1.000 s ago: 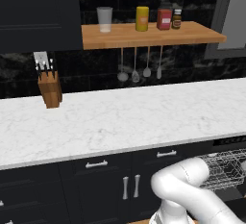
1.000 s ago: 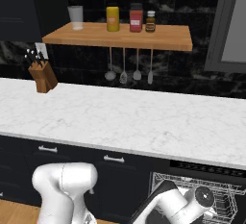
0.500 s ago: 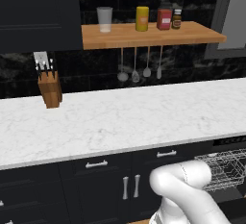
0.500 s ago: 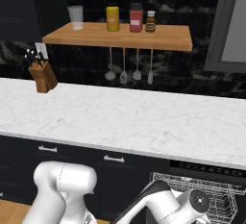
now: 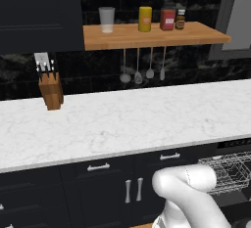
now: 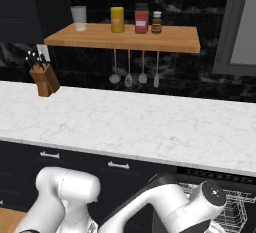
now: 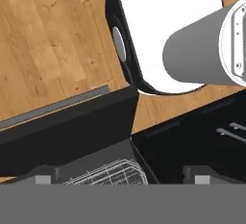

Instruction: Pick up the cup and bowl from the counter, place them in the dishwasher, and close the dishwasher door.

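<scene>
Reaching low beside the open dishwasher (image 5: 230,171), the arm works near the lowered dishwasher door (image 7: 67,127), its wire rack (image 6: 235,209) pulled out. The counter (image 5: 122,122) carries neither cup nor bowl, so loading seems done and closing the door remains; I cannot tell whether the fingers are spread or pressed together

1. Counter (image 5: 122,119): polished white marble, faint grey veins.
2. Shelf (image 5: 152,35): smooth matt wood.
3. Dishwasher rack (image 7: 108,172), between the fingers: grey metal wire.
4. Dishwasher door (image 7: 67,127), beyond the fingers: dark, matt.
5. Floor (image 7: 48,40): grained wood.
</scene>
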